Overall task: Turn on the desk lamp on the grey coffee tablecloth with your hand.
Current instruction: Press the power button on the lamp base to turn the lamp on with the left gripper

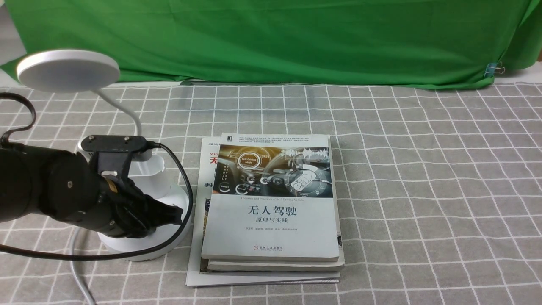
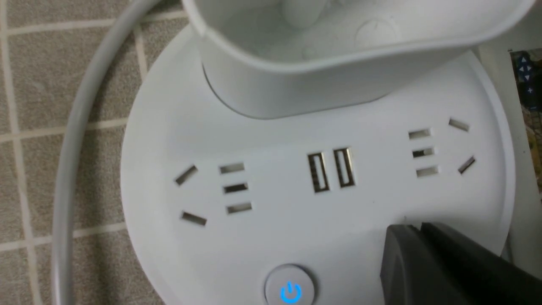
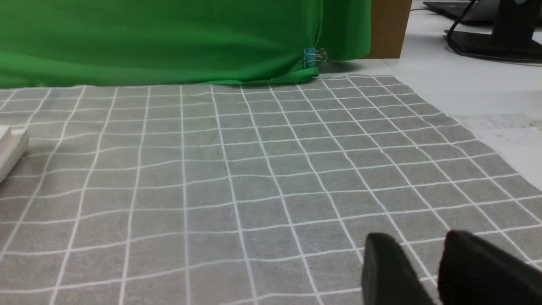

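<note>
left wrist view: left claw [image 2: 417, 231] closed, jaws pressed together on nothing, low over the round base of the lamp [image 2: 296, 212]. just beside the tips, apart from them, a power button [image 2: 290, 288] with a blue glow, close to the base rim. beyond the tips, a row of sockets and two usb ports running across the base, then the cup. no second button in sight; perhaps under the claw, cannot tell, nor whether the tips touch the plastic. front view: lamp standing on the cloth [image 1: 423, 169] at the robot's far left, base just beside a stack of books [image 1: 271, 203], neck arching up to the head; cannot tell from here whether the head glows. right claw [image 3: 417, 243] open and empty, well above bare cloth, well apart from the lamp, so left arm plainly the nearer. likely next: a short sideways shift of the closed tips onto a button, then a push straight down. main risk: slipping off onto a socket slot.
</note>
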Controlling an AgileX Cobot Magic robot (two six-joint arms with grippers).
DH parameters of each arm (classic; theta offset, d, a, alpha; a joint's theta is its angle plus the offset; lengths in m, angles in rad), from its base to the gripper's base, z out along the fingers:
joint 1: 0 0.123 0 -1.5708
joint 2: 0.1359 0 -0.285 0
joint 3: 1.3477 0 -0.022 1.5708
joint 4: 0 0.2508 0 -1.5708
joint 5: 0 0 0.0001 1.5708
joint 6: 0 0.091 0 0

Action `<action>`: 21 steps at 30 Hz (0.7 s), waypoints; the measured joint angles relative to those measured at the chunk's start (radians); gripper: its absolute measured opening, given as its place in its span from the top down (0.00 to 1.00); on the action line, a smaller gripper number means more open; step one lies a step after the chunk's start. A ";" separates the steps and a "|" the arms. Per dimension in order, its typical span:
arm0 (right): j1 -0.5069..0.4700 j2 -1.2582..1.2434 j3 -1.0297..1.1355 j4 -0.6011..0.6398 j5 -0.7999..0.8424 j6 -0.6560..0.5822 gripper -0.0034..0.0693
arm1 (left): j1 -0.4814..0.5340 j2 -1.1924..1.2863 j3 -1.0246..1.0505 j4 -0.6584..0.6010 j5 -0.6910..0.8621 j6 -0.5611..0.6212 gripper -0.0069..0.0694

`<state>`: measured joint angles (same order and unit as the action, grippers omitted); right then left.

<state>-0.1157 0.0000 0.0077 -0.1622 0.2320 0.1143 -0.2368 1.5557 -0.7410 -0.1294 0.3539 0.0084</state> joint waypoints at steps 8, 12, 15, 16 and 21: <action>0.000 0.000 0.000 0.000 0.000 0.000 0.62 | 0.000 0.029 -0.011 0.000 0.015 0.002 0.89; 0.000 0.000 0.000 0.000 0.000 0.000 0.62 | 0.000 0.030 -0.012 0.000 0.019 0.002 0.89; 0.000 0.000 0.000 0.000 0.000 0.000 0.62 | 0.000 0.030 -0.014 0.000 0.023 0.002 0.89; 0.000 0.000 0.000 0.000 0.000 0.000 0.62 | 0.000 0.030 -0.014 0.000 0.023 0.002 0.89; 0.000 0.000 0.000 0.000 0.000 0.000 0.62 | -0.005 0.041 -0.020 0.005 0.029 0.002 0.89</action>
<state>-0.1157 0.0000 0.0077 -0.1622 0.2320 0.1143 -0.2422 1.5969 -0.7605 -0.1248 0.3829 0.0104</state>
